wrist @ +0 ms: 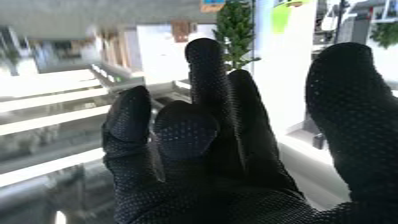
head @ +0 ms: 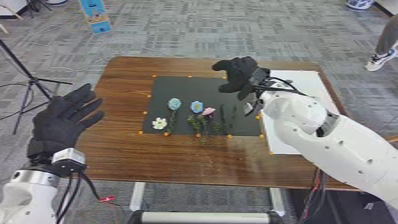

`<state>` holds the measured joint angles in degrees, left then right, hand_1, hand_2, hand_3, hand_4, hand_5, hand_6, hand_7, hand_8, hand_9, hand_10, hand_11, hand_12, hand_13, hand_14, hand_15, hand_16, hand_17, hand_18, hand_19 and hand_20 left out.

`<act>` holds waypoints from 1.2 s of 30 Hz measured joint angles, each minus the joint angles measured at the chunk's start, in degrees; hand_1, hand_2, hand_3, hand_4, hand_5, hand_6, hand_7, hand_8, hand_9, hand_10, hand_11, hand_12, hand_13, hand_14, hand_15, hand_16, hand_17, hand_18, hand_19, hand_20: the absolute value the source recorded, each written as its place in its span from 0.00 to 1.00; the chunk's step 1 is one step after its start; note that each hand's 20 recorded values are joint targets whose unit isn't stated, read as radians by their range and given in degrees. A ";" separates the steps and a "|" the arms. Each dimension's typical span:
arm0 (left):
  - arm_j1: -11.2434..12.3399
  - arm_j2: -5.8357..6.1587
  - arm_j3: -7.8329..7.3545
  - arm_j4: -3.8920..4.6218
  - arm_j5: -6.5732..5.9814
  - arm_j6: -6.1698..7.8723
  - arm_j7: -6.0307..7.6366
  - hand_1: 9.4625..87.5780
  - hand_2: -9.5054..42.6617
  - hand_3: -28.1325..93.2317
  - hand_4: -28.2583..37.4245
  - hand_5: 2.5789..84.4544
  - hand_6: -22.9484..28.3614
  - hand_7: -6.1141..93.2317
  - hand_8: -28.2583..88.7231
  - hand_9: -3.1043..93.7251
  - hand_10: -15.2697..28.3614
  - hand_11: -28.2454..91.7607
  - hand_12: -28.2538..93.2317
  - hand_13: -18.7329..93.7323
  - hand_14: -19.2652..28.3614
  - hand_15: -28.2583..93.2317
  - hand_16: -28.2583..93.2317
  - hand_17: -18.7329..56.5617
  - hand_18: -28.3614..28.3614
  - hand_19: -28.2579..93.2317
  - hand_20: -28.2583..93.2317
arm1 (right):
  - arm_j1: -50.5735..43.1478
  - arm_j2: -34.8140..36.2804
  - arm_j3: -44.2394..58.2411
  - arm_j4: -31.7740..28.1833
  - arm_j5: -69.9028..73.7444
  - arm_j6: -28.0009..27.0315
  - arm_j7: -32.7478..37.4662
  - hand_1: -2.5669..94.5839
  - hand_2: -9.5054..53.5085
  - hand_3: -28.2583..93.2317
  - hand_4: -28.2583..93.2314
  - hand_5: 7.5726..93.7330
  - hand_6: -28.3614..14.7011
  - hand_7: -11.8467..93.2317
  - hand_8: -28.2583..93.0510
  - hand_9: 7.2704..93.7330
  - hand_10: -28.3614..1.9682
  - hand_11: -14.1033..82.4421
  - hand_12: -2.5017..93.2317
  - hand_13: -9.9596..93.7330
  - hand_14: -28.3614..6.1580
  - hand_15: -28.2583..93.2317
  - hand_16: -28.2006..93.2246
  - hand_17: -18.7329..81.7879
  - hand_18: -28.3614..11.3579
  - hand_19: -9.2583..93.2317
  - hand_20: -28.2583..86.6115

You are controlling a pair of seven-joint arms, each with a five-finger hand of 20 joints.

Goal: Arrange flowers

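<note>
Flowers [head: 209, 111], four blooms counted, lie on the dark mat [head: 191, 84] atop the brown surface [head: 178, 162]: white [head: 159, 123] at eight o'clock, pink and blue [head: 196, 106] near centre, mottled pale-blue [head: 174, 104] at nine. The left robot hand [head: 60, 120], at the surface's nine o'clock, has fingers spread; the right robot hand [head: 238, 75], around the mat's one o'clock, has fingers apart.

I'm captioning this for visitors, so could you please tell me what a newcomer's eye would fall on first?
Probably the black-gloved hands: in the head view, the left hand is raised at the brown table's left side and the right hand is at the black mat's far right corner. Next come the pale blue flowers, pink flower and white flower lying on that mat.
</note>
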<state>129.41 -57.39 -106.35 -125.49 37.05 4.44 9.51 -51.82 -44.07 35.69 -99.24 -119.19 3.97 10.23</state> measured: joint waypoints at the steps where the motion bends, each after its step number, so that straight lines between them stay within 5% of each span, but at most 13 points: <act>1: 0.07 -0.04 -0.02 0.00 0.00 0.01 0.00 0.13 0.10 0.83 0.00 0.39 0.53 0.26 0.16 0.31 0.62 0.41 0.38 0.36 0.68 0.46 0.26 0.11 0.89 0.60 0.33 | -1.41 0.49 2.38 -0.82 2.34 -1.52 -1.81 0.45 0.02 0.92 0.01 0.36 0.70 0.29 0.14 0.68 0.64 0.47 0.46 0.71 0.55 0.95 0.50 0.46 0.19 0.87 0.69; 6: 0.26 -0.15 -0.07 -0.01 0.00 0.05 0.04 0.13 0.10 0.83 0.00 0.39 0.53 0.26 0.16 0.31 0.62 0.41 0.38 0.36 0.69 0.46 0.26 0.11 0.89 0.60 0.33 | -6.87 4.65 10.07 -4.40 6.36 -8.42 -16.14 0.49 0.06 0.93 0.01 0.34 0.73 0.28 0.13 0.70 0.65 0.43 0.50 0.73 0.55 0.95 0.51 0.47 0.19 0.88 0.69; 8: 0.27 -0.17 -0.12 -0.02 -0.01 0.06 0.06 0.13 0.10 0.83 0.00 0.39 0.53 0.26 0.16 0.31 0.62 0.41 0.38 0.36 0.69 0.46 0.26 0.11 0.89 0.60 0.33 | -8.12 6.73 11.27 -6.15 4.94 -11.61 -19.71 0.49 0.10 0.93 0.00 0.33 0.74 0.28 0.13 0.72 0.63 0.52 0.52 0.73 0.55 0.95 0.51 0.48 0.19 0.88 0.69; 13: 0.37 -0.17 -0.26 -0.10 -0.01 0.15 0.11 0.13 0.09 0.83 0.00 0.39 0.53 0.26 0.16 0.31 0.62 0.41 0.38 0.36 0.69 0.46 0.26 0.11 0.89 0.60 0.33 | -9.90 10.69 13.09 -9.10 3.12 -20.74 -24.21 0.49 0.12 0.93 0.00 0.33 0.74 0.28 0.13 0.73 0.62 0.54 0.51 0.74 0.55 0.94 0.51 0.48 0.19 0.88 0.69; 26: 0.56 -0.09 -0.31 -0.21 -0.03 0.30 0.16 0.13 0.10 0.83 0.00 0.39 0.53 0.26 0.16 0.31 0.62 0.41 0.38 0.36 0.69 0.46 0.26 0.11 0.89 0.60 0.33 | -6.68 12.89 4.11 -9.53 -0.52 -30.16 -29.60 0.47 0.18 0.94 0.00 0.32 0.74 0.28 0.13 0.75 0.60 0.61 0.46 0.77 0.56 0.94 0.51 0.50 0.18 0.90 0.68; 36: 0.50 0.00 -0.20 -0.17 -0.05 0.29 0.13 0.13 0.10 0.82 0.00 0.39 0.53 0.26 0.16 0.31 0.62 0.41 0.38 0.36 0.69 0.46 0.26 0.12 0.89 0.60 0.33 | -6.22 9.89 1.61 -8.15 -1.68 -31.04 -29.68 0.45 0.19 0.95 0.01 0.32 0.74 0.28 0.12 0.76 0.59 0.63 0.44 0.77 0.56 0.94 0.51 0.50 0.17 0.91 0.68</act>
<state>129.91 -57.40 -106.56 -125.65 37.00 4.73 9.65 -58.04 -34.18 37.29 -107.40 -120.88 -27.07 -19.45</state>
